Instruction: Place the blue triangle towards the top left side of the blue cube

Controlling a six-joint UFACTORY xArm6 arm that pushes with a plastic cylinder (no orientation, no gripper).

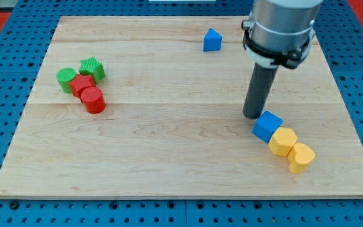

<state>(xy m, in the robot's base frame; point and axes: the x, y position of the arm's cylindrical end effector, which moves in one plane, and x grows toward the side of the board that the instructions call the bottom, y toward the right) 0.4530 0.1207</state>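
My tip (pixel 253 116) rests just beside the blue cube (pixel 267 126) near the desk's (pixel 169 157) right edge. The blue triangle (pixel 212 40) lies well apart, near the top edge. There is no pincer, only the rod.

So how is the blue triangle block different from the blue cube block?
The blue triangle block has a peaked top; the blue cube block is flat-topped. The triangle stands alone near the view's top; the cube touches a yellow block, with my tip just at its upper left. Both are blue.

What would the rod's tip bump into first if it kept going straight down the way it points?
My tip points straight down, so it would meet the wooden board it already rides on. The blue cube sits just beside it, lower right.
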